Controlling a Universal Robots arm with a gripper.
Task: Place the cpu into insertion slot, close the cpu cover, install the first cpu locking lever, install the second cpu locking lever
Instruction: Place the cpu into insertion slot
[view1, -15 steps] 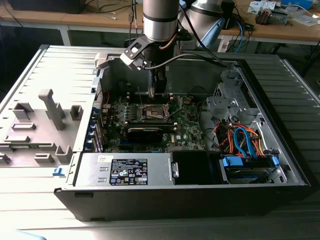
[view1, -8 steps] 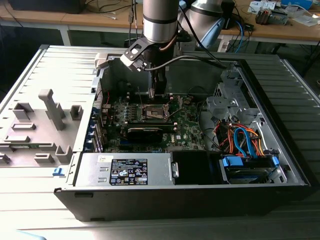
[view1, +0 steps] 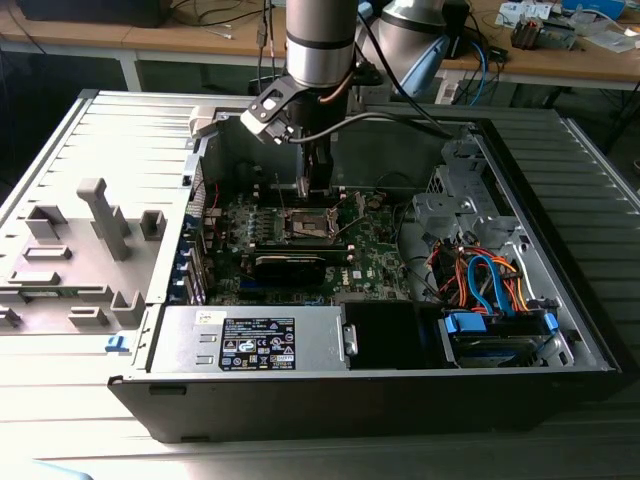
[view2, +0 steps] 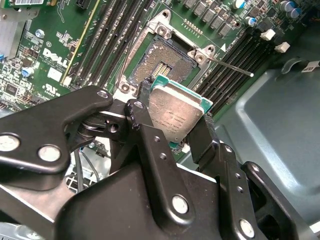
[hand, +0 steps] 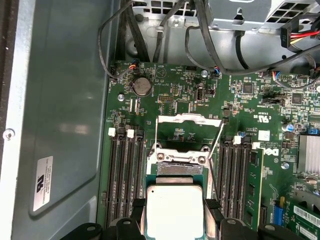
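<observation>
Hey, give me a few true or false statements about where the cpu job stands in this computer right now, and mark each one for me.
1. The gripper grips the cpu between its fingers. True.
2. The cpu is seated in the insertion slot. False: it is in the gripper, and the slot's pin field lies bare.
3. The cpu cover is shut over the slot. False: in the first wrist view it is swung open, away from the slot.
4. Orange and blue cables lie to the exterior view's right of the green board. True.
</observation>
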